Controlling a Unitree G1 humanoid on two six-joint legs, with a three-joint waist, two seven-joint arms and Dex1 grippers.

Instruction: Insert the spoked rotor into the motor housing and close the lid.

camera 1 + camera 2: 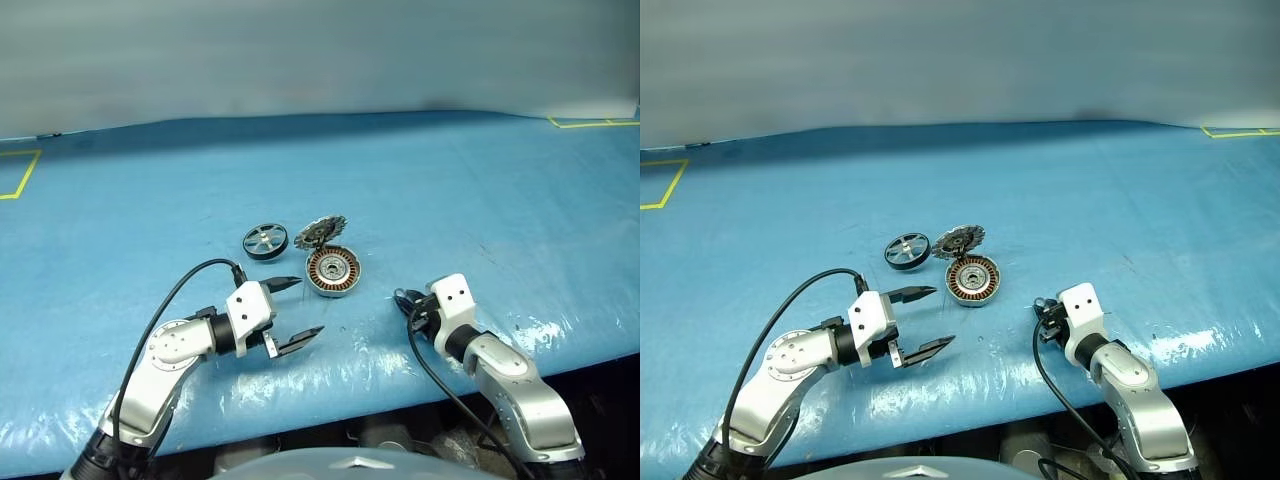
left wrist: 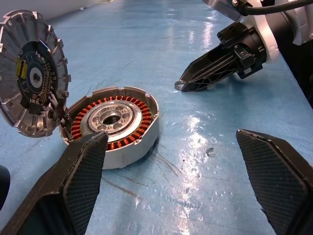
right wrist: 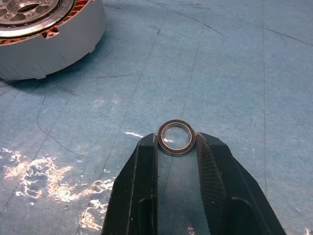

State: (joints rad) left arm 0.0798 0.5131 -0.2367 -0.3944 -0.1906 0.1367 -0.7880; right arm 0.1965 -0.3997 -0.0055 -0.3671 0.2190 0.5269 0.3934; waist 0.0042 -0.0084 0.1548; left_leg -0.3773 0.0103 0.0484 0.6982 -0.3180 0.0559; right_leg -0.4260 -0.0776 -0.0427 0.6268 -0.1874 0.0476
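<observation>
The spoked rotor (image 1: pixel 265 240), black-rimmed with silver spokes, lies flat on the blue table. Just to its right stands the lid (image 1: pixel 320 232), swung up on its hinge with its inner face showing (image 2: pixel 32 73). Below it sits the motor housing (image 1: pixel 332 272), open, its copper windings ringing a silver hub (image 2: pixel 111 120). My left gripper (image 1: pixel 308 308) is open, low over the table just left of the housing. Right of the housing, my right gripper (image 3: pixel 176 143) is shut on a small metal ring (image 3: pixel 176 137) lying on the table.
The table's front edge (image 1: pixel 350 410) runs close below both grippers. Yellow tape marks sit at the far left (image 1: pixel 20 175) and far right (image 1: pixel 590 123). Black cables loop from both wrists.
</observation>
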